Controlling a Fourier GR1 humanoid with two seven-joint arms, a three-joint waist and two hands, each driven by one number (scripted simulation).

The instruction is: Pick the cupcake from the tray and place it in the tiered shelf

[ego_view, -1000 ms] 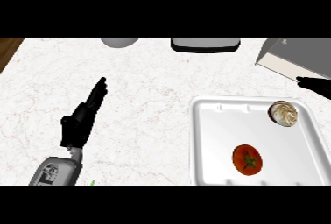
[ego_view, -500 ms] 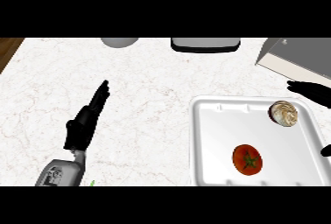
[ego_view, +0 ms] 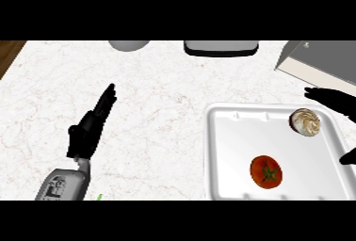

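Note:
The cupcake (ego_view: 306,122), round with a pale swirled top, lies in the far right corner of the white tray (ego_view: 230,155). My right hand (ego_view: 335,100) comes in from the right edge just beyond the cupcake, fingers spread and open, with the thumb (ego_view: 348,156) showing lower at the tray's right rim. It holds nothing. The grey tiered shelf (ego_view: 323,61) stands at the far right corner of the counter. My left hand (ego_view: 93,127) rests open at the left, fingers straight and pointing away.
A red tomato (ego_view: 267,172) lies in the tray's near half. A dark-rimmed white container (ego_view: 220,47) and a grey round object (ego_view: 129,45) stand at the counter's far edge. A wooden strip (ego_view: 10,55) borders the counter's left corner.
My right hand has moved further in from the right edge toward the cupcake. The left hand has stayed nearly in place.

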